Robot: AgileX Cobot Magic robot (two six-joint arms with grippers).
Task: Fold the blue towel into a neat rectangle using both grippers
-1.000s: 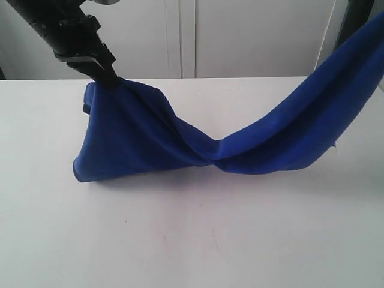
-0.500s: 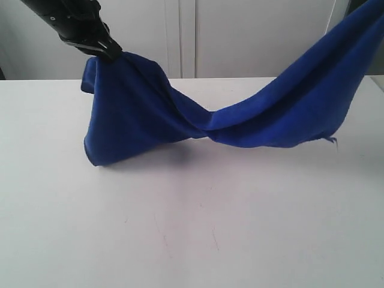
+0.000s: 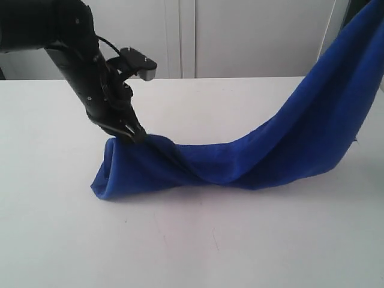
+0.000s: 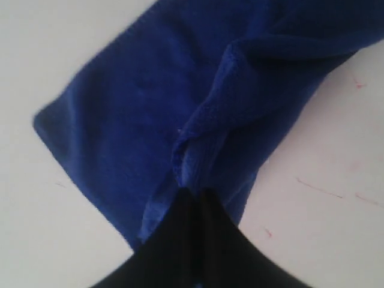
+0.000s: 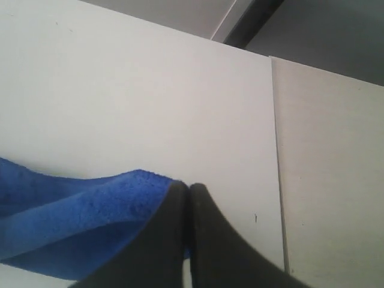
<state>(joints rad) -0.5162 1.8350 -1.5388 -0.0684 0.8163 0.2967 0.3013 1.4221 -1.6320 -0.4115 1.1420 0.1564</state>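
Exterior view: the left gripper [image 3: 137, 137] is well above the white surface [image 3: 192, 240], its fingers clenched on the left end of the blue towel [image 3: 240, 162]. That end hangs above the surface. The rest of the cloth climbs to the right and leaves the picture at the upper right corner.

Left wrist view: the black fingers [image 4: 180, 222] are pressed together, pinching a fold of the towel [image 4: 150, 108] at their tips. Beyond them the cloth hangs above the surface.

Right wrist view: the right gripper [image 5: 189, 191] has its fingers [image 5: 168, 222] closed tight on the towel's [image 5: 72, 228] edge.
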